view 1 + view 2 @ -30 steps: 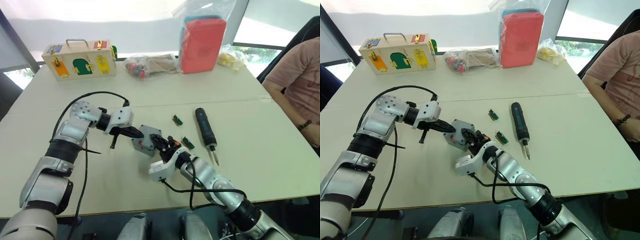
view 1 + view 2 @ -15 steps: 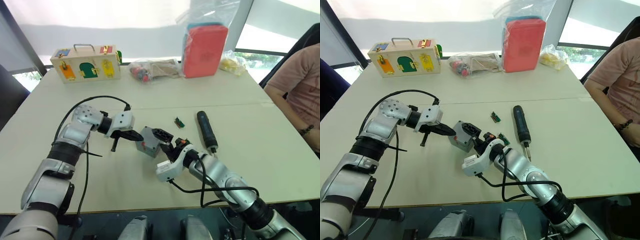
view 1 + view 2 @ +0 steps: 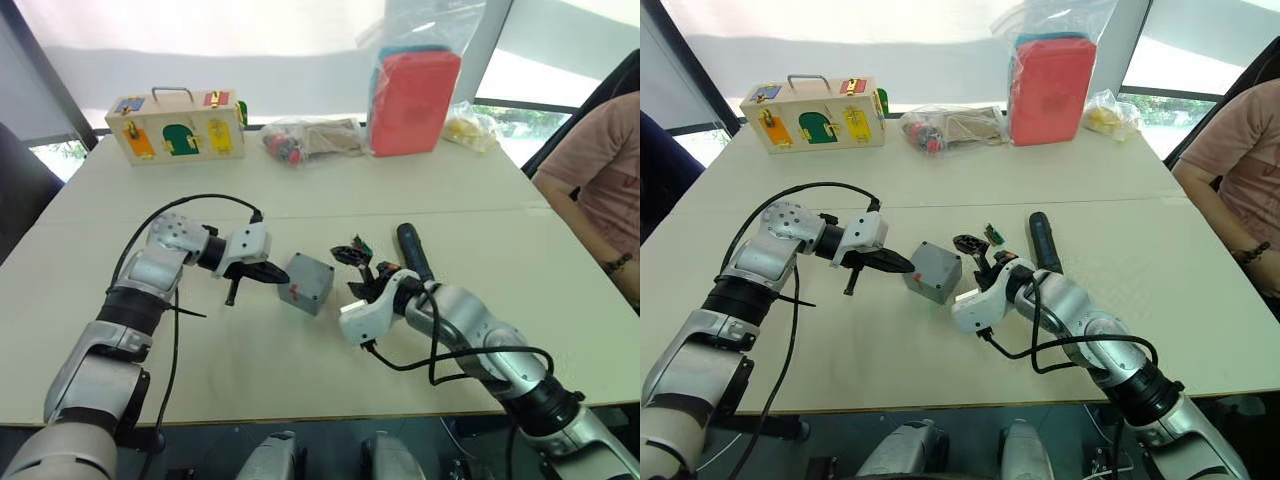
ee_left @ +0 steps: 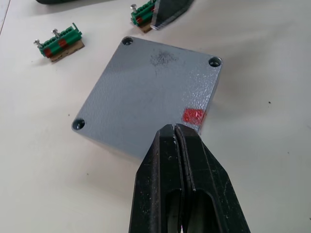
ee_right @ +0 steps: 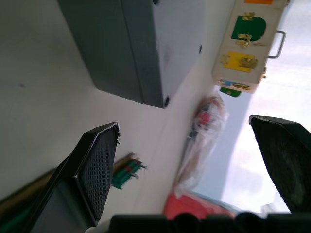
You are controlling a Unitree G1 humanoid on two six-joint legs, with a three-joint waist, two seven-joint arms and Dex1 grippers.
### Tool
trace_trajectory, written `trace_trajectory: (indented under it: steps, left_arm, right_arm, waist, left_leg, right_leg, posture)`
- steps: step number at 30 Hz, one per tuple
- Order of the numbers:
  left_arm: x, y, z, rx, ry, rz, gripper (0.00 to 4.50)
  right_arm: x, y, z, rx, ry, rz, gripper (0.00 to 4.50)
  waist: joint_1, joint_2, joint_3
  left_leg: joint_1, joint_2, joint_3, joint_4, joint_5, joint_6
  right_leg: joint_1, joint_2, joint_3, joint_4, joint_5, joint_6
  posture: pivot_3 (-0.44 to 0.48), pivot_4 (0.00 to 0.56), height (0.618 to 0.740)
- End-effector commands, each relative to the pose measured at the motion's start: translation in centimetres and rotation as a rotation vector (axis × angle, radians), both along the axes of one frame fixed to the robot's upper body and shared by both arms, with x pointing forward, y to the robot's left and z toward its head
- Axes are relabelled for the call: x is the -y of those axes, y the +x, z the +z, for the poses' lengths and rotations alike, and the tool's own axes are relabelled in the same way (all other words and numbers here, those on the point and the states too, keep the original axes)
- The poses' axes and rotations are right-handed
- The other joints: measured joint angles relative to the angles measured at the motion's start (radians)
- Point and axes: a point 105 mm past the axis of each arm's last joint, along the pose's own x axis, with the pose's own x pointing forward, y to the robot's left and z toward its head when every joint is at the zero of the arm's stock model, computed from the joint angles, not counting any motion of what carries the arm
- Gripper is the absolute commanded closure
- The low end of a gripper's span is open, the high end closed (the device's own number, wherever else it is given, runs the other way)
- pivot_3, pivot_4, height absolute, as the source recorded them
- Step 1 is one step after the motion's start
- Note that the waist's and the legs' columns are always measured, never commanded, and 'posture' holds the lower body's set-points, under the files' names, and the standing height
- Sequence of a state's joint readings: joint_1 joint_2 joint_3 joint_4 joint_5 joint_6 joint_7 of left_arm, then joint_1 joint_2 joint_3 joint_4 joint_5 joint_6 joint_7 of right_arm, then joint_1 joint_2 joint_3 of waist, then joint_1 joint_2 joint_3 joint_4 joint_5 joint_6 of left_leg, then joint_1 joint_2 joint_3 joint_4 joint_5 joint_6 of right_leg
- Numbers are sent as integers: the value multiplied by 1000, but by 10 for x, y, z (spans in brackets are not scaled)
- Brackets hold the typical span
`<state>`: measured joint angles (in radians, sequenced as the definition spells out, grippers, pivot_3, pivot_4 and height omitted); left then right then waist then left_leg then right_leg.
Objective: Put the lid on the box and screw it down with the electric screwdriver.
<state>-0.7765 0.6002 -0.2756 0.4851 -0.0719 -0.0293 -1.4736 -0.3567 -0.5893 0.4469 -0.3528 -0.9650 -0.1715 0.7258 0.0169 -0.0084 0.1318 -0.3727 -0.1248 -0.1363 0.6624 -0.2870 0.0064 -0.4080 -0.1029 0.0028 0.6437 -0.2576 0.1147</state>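
The grey box (image 3: 305, 284) sits mid-table with a red mark on its side (image 4: 193, 115). The lid (image 4: 150, 92) lies flat on top of it, its corner screw holes showing. My left gripper (image 3: 272, 275) is shut with nothing in it, and its tip touches the box's left edge. My right gripper (image 3: 357, 271) stands open just right of the box, apart from it; the right wrist view shows the box (image 5: 141, 48) beyond its spread fingers. The electric screwdriver (image 3: 1043, 240) lies on the table behind the right gripper, partly hidden by that arm.
Small green connector pieces (image 4: 59, 42) lie close to the box. Along the far edge stand a wooden box with coloured latches (image 3: 178, 125), a clear bag of parts (image 3: 310, 135) and a red bagged pack (image 3: 412, 85). A person's sleeve (image 3: 600, 150) is at the right.
My right gripper has pulled back to the right, off the box, and stands open. The box now sits with the lid flat on it. The left gripper stays at the box's left edge.
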Motion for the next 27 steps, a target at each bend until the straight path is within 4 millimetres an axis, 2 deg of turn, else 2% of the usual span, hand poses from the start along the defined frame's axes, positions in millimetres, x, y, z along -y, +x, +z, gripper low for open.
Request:
trace_trajectory:
  steps: [1, 4, 5, 9, 14, 15, 16, 18, 19, 20, 21, 25, 26, 27]
  left_arm:
    - [-4, -8, -33, -105, 78, 21, 4500]
    - [0, -7, -25, -108, 33, 29, 4500]
    - [3, -7, -14, -105, -12, 29, 4500]
    - [10, -10, 21, -75, -135, 25, 4500]
    - [2, -11, 49, -28, -212, 108, 4500]
    - [-1, -11, 52, -16, -221, 136, 4500]
    - [-5, -10, 54, -4, -230, 165, 4500]
    - [-13, -9, 54, 7, -237, 222, 4500]
    - [-18, -8, 53, 11, -242, 255, 4500]
    - [-21, -8, 51, 14, -246, 283, 4500]
    - [-25, -8, 48, 16, -243, 306, 4500]
    - [-35, -9, 34, 23, -227, 374, 4500]
    - [-36, -9, 31, 24, -224, 383, 4500]
    - [-37, -9, 27, 22, -223, 395, 4500]
  right_arm:
    - [-4, -4, 13, 30, 36, 31, 7]
    - [-2, 0, 20, 22, 64, 28, 7]
    - [1, 4, 25, -24, 114, 2, 7]
    - [18, 18, 37, -337, 377, -200, 7]
    - [26, 20, 41, -575, 522, -299, 7]
    - [25, 20, 40, -620, 549, -313, 448]
    - [25, 20, 38, -663, 581, -330, 613]
    - [25, 18, 33, -722, 593, -350, 1252]
    - [25, 17, 30, -765, 620, -367, 1704]
    - [24, 16, 26, -799, 632, -380, 1862]
    - [23, 14, 23, -826, 636, -386, 2430]
    - [17, 13, 11, -897, 659, -409, 4214]
    - [16, 13, 8, -906, 661, -414, 4480]
    - [15, 14, 5, -916, 665, -420, 4480]
  waist:
    - [-5, 0, 0]
    - [-4, 0, 0]
    - [-5, 0, 0]
    - [-6, 0, 3]
    - [-8, 1, 6]
    - [-10, 2, 6]
    - [-11, 3, 7]
    - [-13, 4, 8]
    - [-14, 4, 8]
    - [-15, 4, 8]
    - [-15, 4, 8]
    - [-15, 4, 8]
    - [-14, 4, 8]
    - [-12, 4, 8]
  left_leg:
    - [0, 0, 0, 0, 0, 0]
    - [0, 0, 0, 0, 0, 0]
    - [0, 0, 0, 0, 0, 0]
    - [-2, 0, 0, 0, 0, 0]
    - [-5, 0, 0, 0, 0, -2]
    - [-5, 1, 0, 0, 0, -3]
    - [-5, 1, 0, 0, 0, -5]
    - [-5, 1, 0, -1, 1, -6]
    - [-6, 1, 0, -1, 1, -6]
    - [-6, 1, 0, -1, 1, -6]
    - [-7, 1, 0, -1, 1, -6]
    - [-15, 1, 1, 0, 2, -9]
    - [-16, 1, 1, 0, 2, -9]
    - [-16, 1, 1, 0, 2, -9]
  right_leg:
    - [0, 0, 0, 0, 0, 0]
    - [0, 0, 0, 0, 0, 0]
    - [0, 0, 0, 0, 0, 0]
    - [-2, 0, 1, 0, 0, 0]
    - [-5, 0, 1, 0, 0, 0]
    - [-5, 0, 1, 0, 0, 0]
    - [-6, 0, 1, 0, 0, -1]
    - [-7, 0, 1, 0, 0, -1]
    - [-8, 0, 2, 0, -1, -1]
    - [-9, 0, 2, 0, -1, -1]
    - [-10, 0, 4, 1, -1, -1]
    - [-19, 0, 5, 3, 0, -1]
    - [-20, 0, 5, 4, 0, -1]
    - [-20, 0, 5, 4, 0, -1]
  posture:
    - [0, 150, 740]
    - [0, 150, 740]
    - [0, 150, 740]
    - [0, 150, 740]
    - [0, 150, 740]
    - [0, 150, 740]
    - [0, 150, 740]
    - [0, 150, 740]
    - [0, 150, 740]
    - [0, 150, 740]
    - [0, 150, 740]
    - [0, 150, 740]
    - [0, 150, 740]
    - [0, 150, 740]
